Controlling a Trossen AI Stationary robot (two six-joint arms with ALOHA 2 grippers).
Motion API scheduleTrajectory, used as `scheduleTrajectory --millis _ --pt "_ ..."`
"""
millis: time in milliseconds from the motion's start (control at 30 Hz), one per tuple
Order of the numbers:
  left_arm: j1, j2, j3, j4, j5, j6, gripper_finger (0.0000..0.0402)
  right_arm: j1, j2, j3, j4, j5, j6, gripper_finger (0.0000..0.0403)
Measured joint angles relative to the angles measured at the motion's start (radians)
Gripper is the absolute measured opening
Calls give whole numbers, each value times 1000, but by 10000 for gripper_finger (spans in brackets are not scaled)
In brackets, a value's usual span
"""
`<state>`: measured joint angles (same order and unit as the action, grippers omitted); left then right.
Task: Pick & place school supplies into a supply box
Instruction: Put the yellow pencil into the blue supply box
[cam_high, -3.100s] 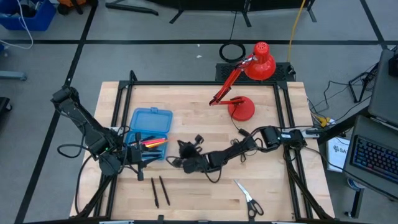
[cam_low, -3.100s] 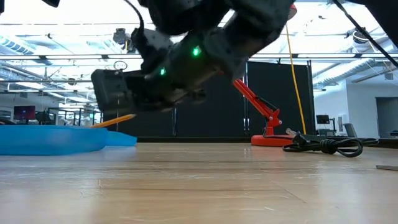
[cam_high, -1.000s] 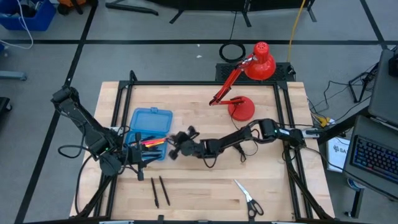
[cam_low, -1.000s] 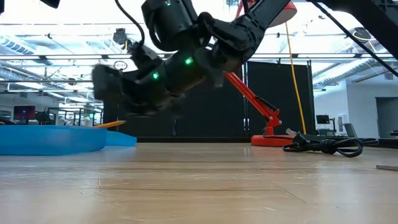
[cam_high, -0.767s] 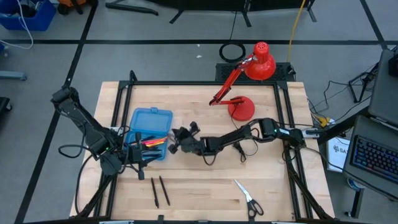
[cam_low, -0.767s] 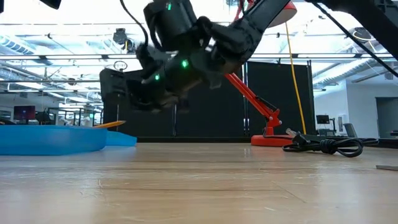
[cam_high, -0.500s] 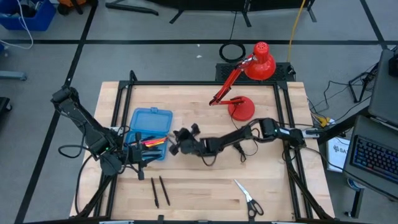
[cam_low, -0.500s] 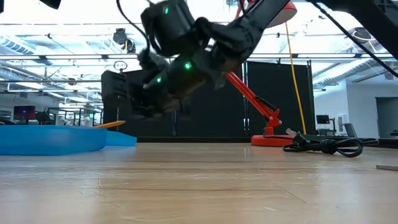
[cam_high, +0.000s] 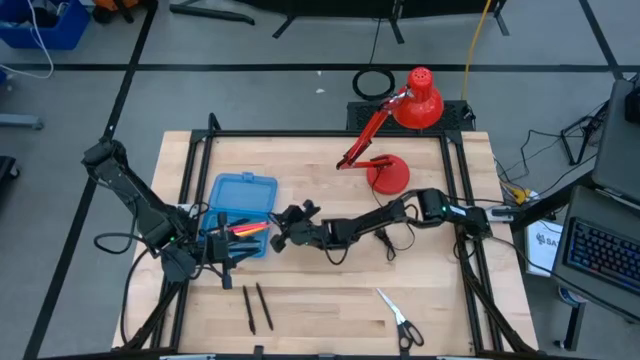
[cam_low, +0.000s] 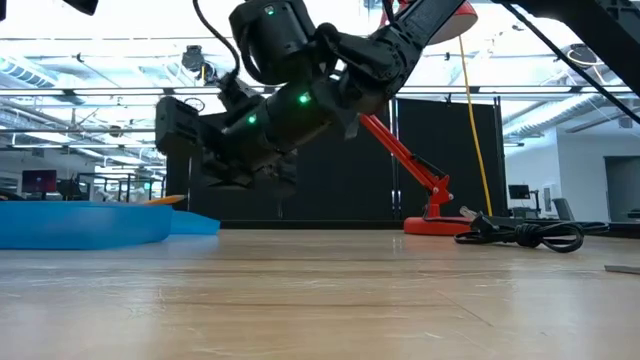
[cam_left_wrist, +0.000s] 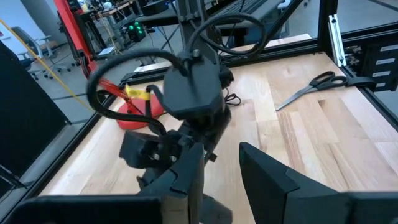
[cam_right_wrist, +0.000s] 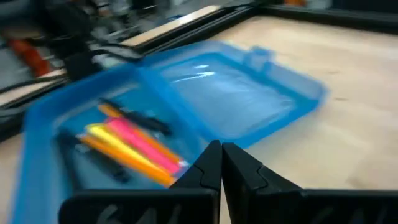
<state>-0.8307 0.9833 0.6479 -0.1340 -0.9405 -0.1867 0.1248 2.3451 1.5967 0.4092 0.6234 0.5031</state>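
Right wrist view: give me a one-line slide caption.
Right pincer, fingers together, hovers beside the open blue supply box holding pink, yellow and orange markers.

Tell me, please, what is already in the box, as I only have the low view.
Observer: The box lies open, with pink, yellow and orange markers inside.
Operator: Thank you. Where are the grippers relative to it?
Observer: The right gripper hovers shut just right of the box; the left gripper waits open at its front edge.
Operator: What is left outside the box?
Observer: Two black pens lie side by side on the table, and scissors lie farther right.
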Motion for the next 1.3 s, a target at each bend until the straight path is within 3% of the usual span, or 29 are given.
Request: scheduleTrajectory --millis 100,167,233,367,433,600,867,1033,1300 --pt "0 0 0 1 0 0 106 -8 0 0 60 -231 -87 0" --pt "0 0 0 3 -1 4 106 -12 0 0 93 -313 -85 0" --pt "0 0 0 4 -1 5 106 -6 0 0 100 -225 -102 0" --pt "0 0 0 3 0 0 106 31 0 0 40 147 -101 0" --pt "0 0 0 2 0 -3 106 40 -1 1 -38 175 -28 0" --pt "0 0 0 2 0 -2 106 6 -1 0 -96 -48 118 0" --pt "0 0 0 4 0 -1 106 4 -2 0 -86 -41 109 0" --pt "0 0 0 3 0 1 106 -1 -2 0 13 -188 -4 0" --pt "0 0 0 3 0 4 106 -6 -5 1 49 -292 31 0"
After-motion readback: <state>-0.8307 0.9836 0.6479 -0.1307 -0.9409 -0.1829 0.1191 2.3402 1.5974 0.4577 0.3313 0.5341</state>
